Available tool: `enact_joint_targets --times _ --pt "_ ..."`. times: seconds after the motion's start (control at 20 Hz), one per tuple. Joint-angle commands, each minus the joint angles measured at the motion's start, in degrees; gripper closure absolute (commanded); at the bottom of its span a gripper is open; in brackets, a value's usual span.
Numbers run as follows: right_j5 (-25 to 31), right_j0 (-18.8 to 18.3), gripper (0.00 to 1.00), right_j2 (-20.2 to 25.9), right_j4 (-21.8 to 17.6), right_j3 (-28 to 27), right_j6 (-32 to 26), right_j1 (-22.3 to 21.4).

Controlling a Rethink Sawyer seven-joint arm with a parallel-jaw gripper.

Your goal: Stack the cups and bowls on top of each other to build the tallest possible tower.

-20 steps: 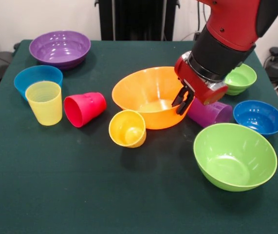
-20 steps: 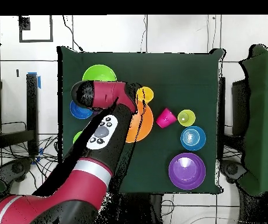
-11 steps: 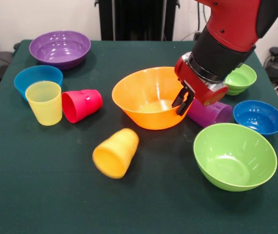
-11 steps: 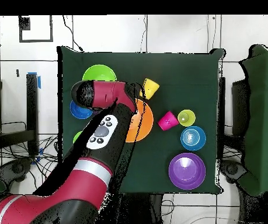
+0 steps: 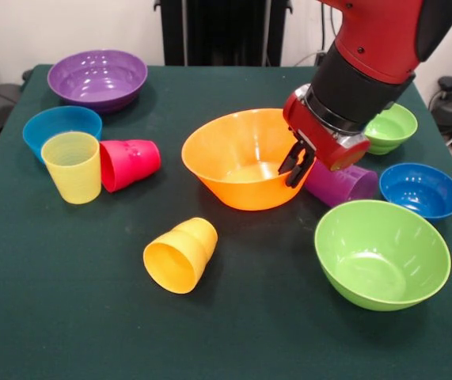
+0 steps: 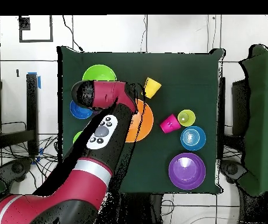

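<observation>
The yellow-orange cup (image 5: pixel 180 256) has rolled nearer, onto open desk (image 5: pixel 67 317); the tool (image 5: pixel 295 165), pressed together, hangs over the large orange bowl's (image 5: pixel 237 162) right rim.

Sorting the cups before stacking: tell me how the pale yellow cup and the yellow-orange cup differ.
The pale yellow cup stands upright, mouth up; the yellow-orange cup lies on its side. The pale yellow cup sits beside the red-pink cup, in front of a blue bowl; the yellow-orange cup lies alone. Both are ribbed and unstacked.
</observation>
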Motion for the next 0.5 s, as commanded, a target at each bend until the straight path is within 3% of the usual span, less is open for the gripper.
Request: enact_joint_targets --times 0.05,0.5 --pt "3.4 -0.1 1.00 3.9 -2.7 -1.5 1.0 0.9" --pt "3.3 0.1 1.00 3.6 -2.9 -1.8 1.0 1.2"
